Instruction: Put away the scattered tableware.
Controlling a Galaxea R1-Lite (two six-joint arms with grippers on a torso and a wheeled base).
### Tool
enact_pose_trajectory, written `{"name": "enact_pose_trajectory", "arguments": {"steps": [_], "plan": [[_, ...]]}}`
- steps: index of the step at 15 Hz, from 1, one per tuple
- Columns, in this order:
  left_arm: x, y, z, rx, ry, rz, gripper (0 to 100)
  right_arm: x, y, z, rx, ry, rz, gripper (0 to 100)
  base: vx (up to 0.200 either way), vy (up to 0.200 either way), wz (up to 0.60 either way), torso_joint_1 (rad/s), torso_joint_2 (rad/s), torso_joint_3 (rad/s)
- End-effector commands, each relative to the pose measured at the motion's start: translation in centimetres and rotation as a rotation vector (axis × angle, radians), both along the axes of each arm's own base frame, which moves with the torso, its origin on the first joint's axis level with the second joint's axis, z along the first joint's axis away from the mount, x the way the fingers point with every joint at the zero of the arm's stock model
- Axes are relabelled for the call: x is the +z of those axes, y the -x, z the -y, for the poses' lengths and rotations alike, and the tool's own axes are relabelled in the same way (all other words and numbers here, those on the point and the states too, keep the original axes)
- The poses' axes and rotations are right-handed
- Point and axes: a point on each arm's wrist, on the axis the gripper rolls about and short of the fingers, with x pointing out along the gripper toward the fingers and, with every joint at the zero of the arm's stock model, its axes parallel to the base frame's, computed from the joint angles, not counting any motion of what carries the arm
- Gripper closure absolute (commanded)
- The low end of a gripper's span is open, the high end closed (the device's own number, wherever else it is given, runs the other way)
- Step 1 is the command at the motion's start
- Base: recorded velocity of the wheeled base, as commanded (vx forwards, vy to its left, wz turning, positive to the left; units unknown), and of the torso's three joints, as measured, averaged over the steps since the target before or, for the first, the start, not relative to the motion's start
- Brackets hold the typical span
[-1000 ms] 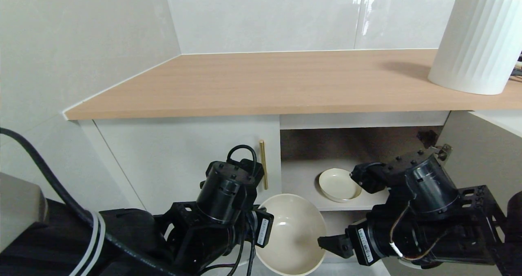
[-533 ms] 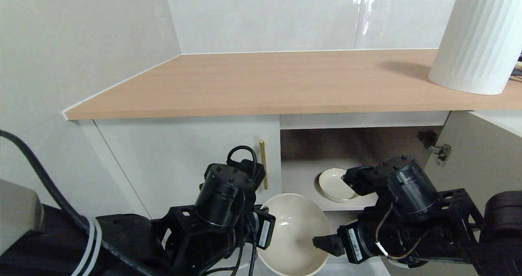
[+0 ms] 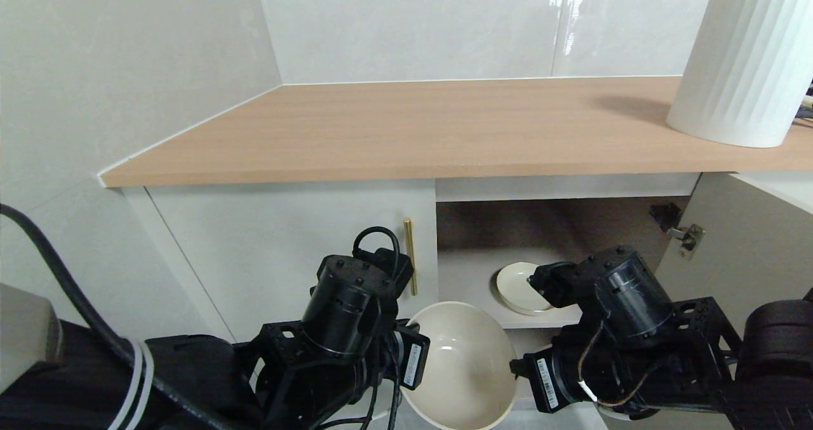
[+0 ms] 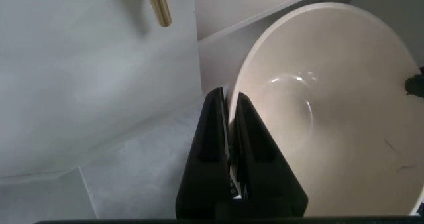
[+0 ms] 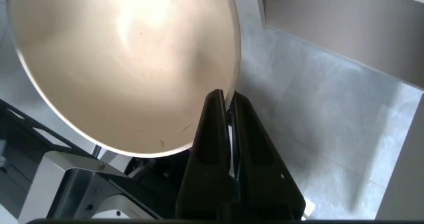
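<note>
left gripper clamped on large cream bowl, left rim | right gripper clamped on its right rim | bowl tilted before open cabinet, below shelf front edge | small dish on shelf, bare room at its left

1 bowl before the cabinet (lower down); 1 dish on its shelf.
</note>
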Motion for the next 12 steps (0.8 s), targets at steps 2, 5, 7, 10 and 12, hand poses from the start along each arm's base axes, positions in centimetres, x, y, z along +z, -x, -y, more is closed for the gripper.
{"name": "enact_pose_trajectory", "arguments": {"steps": [2, 5, 7, 10, 12], "plan": [[-0.07, -0.03, 0.02, 0.001, -0.002, -0.001, 100, -0.06, 0.0, -0.01, 0.001, 0.002, -0.002, 100, 0.0, 0.0, 0.0, 0.0, 0.0, 0.0], [-0.16, -0.06, 0.04, 0.001, -0.004, -0.003, 100, -0.06, 0.0, -0.01, 0.001, 0.002, -0.002, 100, 0.0, 0.0, 0.0, 0.0, 0.0, 0.0], [-0.16, -0.06, 0.04, 0.001, -0.004, -0.003, 0, -0.1, 0.05, -0.02, 0.003, 0.003, -0.003, 100, 0.0, 0.0, 0.0, 0.0, 0.0, 0.0], [0.17, -0.01, -0.01, 0.003, 0.005, 0.005, 0, -0.18, 0.02, -0.05, 0.003, 0.005, -0.005, 100, 0.0, 0.0, 0.0, 0.0, 0.0, 0.0], [0.54, 0.05, -0.15, 0.004, 0.014, 0.013, 0, -0.23, -0.03, -0.03, 0.001, 0.007, -0.006, 100, 0.0, 0.0, 0.0, 0.0, 0.0, 0.0]]}}
